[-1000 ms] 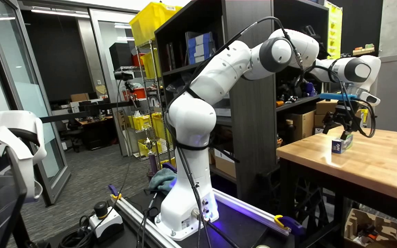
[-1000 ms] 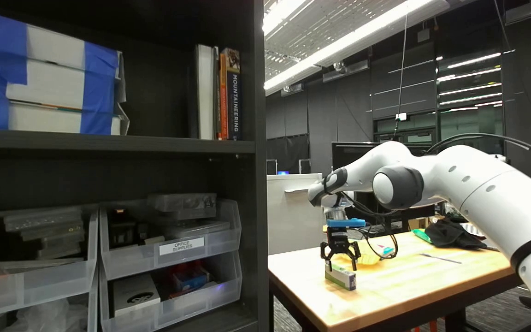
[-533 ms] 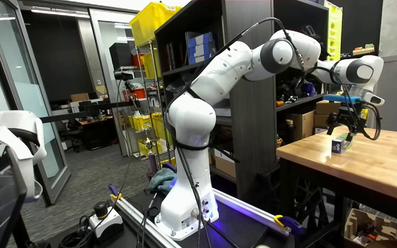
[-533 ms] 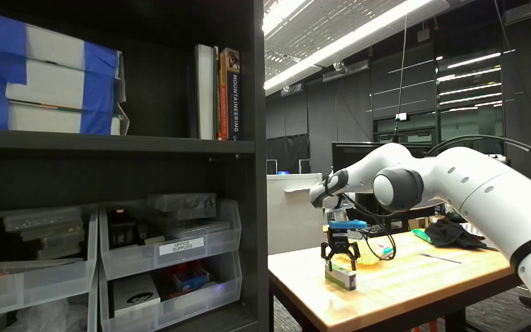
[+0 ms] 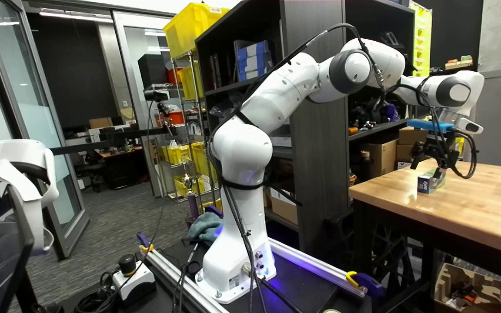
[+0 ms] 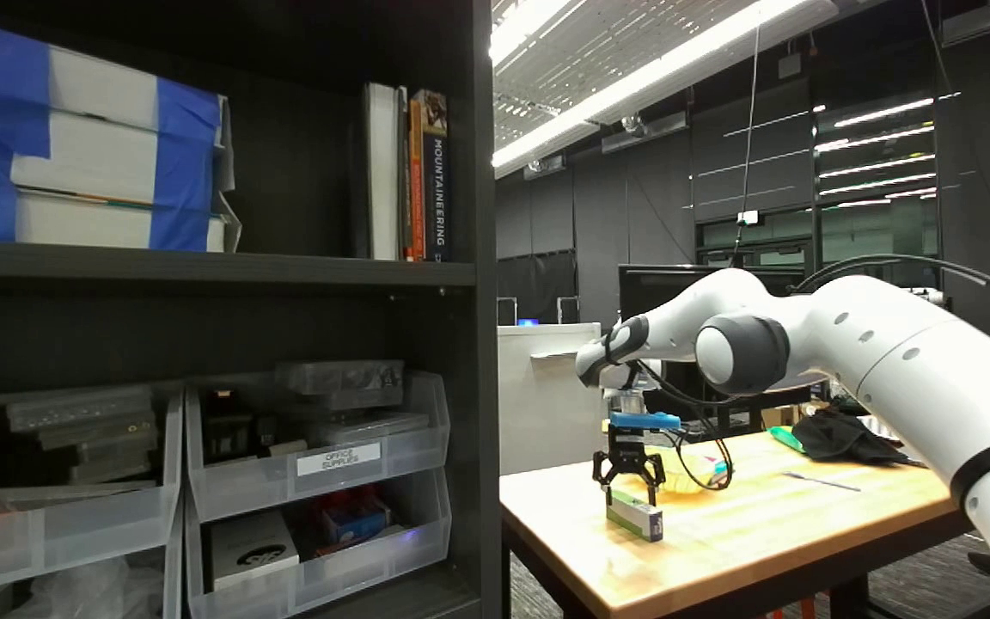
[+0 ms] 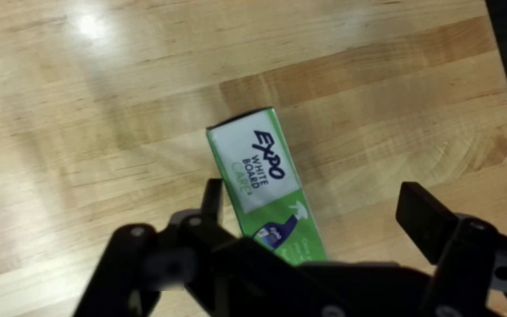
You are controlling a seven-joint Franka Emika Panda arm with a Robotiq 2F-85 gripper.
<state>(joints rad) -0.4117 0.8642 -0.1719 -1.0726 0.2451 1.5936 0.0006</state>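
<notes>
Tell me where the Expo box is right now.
In the wrist view, the Expo box lies on the wooden table, showing between the fingers of the open gripper, nearer the picture-left one.

A white-and-green EXPO box (image 7: pixel 267 185) with dark blue lettering lies printed face up on the worktop (image 6: pixel 744 524), toward its left end in both exterior views. In the wrist view it slants from far left to near right.

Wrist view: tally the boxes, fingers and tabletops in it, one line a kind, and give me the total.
Expo White Board Care box: 1
Black fingers: 2
Wooden tabletop: 1
Total: 4
</notes>
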